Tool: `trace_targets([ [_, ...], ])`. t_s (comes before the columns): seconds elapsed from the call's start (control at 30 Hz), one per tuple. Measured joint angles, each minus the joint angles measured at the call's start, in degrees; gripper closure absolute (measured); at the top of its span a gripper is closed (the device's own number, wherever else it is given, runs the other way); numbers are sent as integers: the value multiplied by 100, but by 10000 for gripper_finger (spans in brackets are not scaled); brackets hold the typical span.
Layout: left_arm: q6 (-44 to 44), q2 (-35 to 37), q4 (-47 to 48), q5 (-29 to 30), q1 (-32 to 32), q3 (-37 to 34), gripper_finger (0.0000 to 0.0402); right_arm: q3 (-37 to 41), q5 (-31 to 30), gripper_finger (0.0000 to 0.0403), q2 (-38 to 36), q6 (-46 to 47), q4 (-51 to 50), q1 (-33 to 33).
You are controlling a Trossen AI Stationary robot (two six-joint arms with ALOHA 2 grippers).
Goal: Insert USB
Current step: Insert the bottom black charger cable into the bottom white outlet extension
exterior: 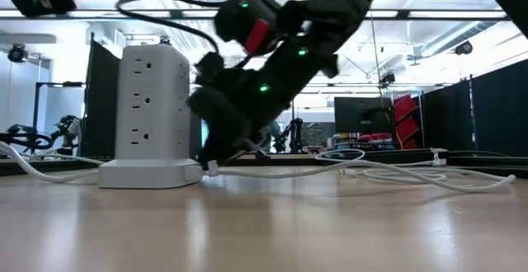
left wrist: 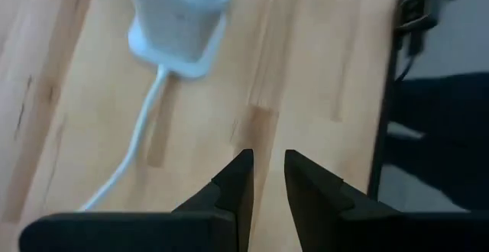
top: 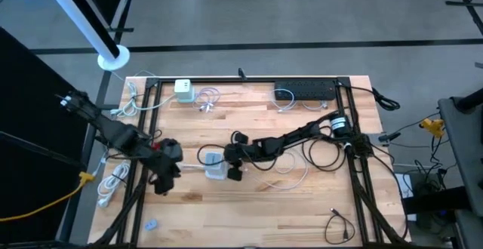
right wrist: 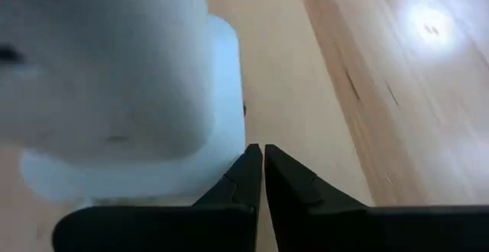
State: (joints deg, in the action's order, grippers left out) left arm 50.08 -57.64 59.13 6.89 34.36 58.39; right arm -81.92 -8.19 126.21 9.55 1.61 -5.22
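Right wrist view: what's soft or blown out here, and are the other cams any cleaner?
Right wrist view: the white power tower fills the left of the frame, blurred, and glare whitens the wood. Left wrist view: the tower and its cord are smeared. Low view: the arm is backlit, dark against bright ceiling lights. High view: evenly lit.

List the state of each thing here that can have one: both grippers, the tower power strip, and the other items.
Right gripper: shut, empty, tips beside the tower's base.
Left gripper: slightly open, empty, above bare wood.
Tower power strip: upright; visible outlets empty.
White USB cable: plugged into the tower's base.
Black keyboard: flat at the far edge.
White-green charger: at the far edge.
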Motion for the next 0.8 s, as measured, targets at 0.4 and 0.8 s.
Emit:
trace_targets([
  [0.4, 349, 459, 68, 1057, 526, 2, 338, -775, -130, 403, 187, -419, -667, -12],
  [0.8, 444, 393, 24, 2114, 526, -2, 338, -761, -55, 403, -1059, -846, -2624, 440],
])
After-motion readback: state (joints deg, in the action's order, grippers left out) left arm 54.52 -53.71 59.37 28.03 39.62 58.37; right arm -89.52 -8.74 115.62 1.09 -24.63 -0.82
